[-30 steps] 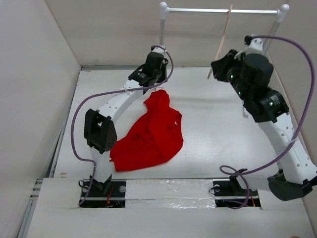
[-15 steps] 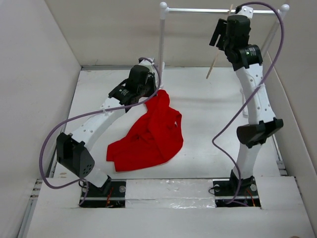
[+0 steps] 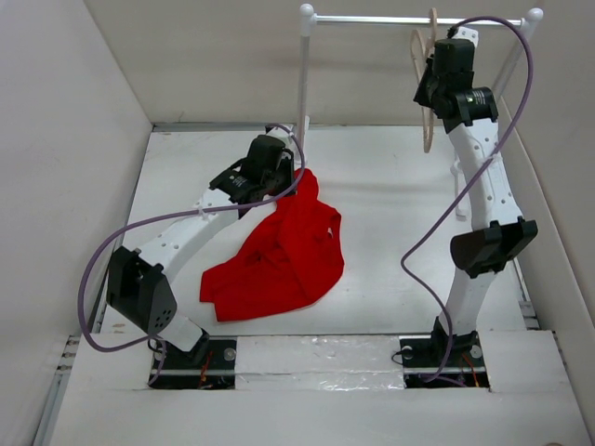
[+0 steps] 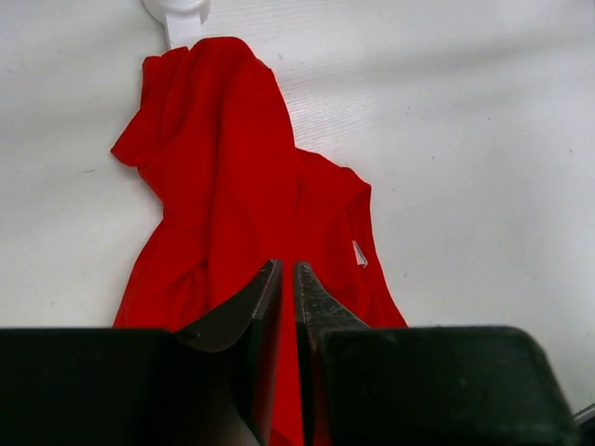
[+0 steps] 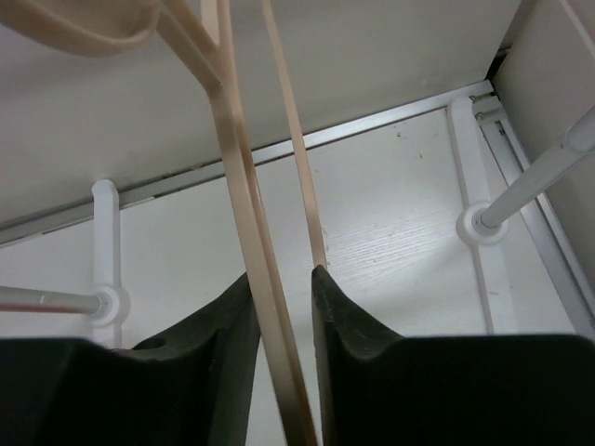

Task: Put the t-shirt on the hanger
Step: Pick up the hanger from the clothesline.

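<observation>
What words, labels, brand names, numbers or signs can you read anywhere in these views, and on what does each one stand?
No readable text in any view.
t-shirt: plain red, no print.
white tag on the t-shirt: too small to read.
hanger: bare, no marking seen.
rack: no label seen.

T-shirt point(image 3: 288, 246): bright red, plain, crumpled on table, just left of centre in top view. Long heap, narrow end toward 1 o'clock, wider bunched end toward 7 o'clock. Fold near narrow end pinched between left gripper point(image 4: 286, 271) fingers. Hanger point(image 3: 428, 125): thin, pale beige, at far 1 o'clock, raised off table, near upright, hook toward 12 o'clock. One bar clamped in right gripper point(image 5: 279, 274).
</observation>
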